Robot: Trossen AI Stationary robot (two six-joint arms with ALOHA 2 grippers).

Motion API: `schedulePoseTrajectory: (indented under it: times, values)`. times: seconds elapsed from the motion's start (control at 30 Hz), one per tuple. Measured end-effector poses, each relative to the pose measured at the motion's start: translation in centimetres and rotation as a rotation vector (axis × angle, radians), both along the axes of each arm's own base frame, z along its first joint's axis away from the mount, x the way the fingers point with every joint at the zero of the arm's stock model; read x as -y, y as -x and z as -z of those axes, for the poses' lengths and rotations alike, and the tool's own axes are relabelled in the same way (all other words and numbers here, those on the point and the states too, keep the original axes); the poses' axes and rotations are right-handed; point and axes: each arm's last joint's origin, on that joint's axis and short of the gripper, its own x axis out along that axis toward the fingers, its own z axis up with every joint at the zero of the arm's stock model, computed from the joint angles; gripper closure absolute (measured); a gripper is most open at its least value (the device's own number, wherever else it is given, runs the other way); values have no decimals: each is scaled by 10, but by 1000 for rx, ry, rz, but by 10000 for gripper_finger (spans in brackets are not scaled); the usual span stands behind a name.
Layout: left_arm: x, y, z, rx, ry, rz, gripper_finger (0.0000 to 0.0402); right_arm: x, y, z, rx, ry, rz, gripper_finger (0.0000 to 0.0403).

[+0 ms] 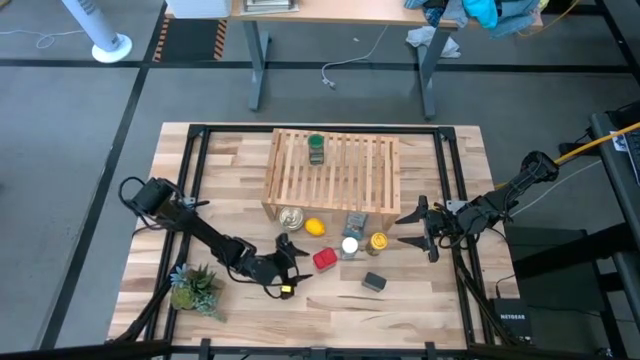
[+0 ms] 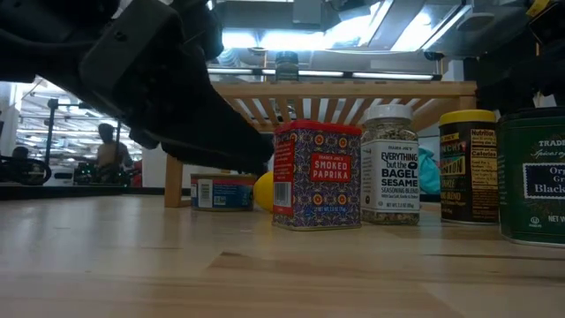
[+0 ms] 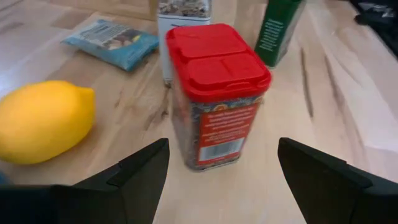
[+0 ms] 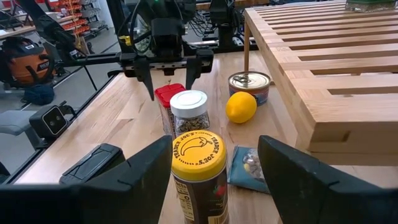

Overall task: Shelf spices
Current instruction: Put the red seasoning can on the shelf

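Note:
The red tin (image 3: pixel 217 93) stands upright on the table just ahead of my left gripper (image 3: pixel 222 149), which is open, a finger to either side, touching nothing. The white-lidded jar (image 1: pixel 349 246), the yellow-lidded jar (image 4: pixel 199 155) and the dark grey tin (image 1: pixel 374 283) stand nearby on the tabletop. My right gripper (image 4: pixel 214 146) waits open at the table's right, short of the yellow-lidded jar. A green-lidded jar (image 1: pixel 316 148) stands on the slatted wooden shelf (image 1: pixel 333 170) at the far middle.
A lemon (image 1: pixel 315 227), a silver round tin (image 1: pixel 291 216) and a flat blue packet (image 1: pixel 357 222) lie in front of the shelf, close to the jars. A small potted plant (image 1: pixel 195 288) stands near the front left corner.

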Motion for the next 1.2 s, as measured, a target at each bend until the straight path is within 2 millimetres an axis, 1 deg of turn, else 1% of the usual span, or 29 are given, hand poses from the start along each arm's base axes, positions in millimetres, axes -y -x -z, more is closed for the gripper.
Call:
schedulePoseTrajectory:
  times: [0.57,0.67,0.8,1.0,1.2]
  values:
    - [-7,-20,12,99,83,48,108,0,0,0,-1,1,0,159]
    - [-6,-27,14,98,77,55,108,0,0,0,-1,1,0,159]
    - [-6,-33,12,104,40,65,108,0,0,0,-1,1,0,159]
    - [-16,-40,11,108,19,40,108,0,0,0,-2,1,0,159]
    - [-23,-43,22,81,9,14,108,0,0,0,-2,2,0,159]
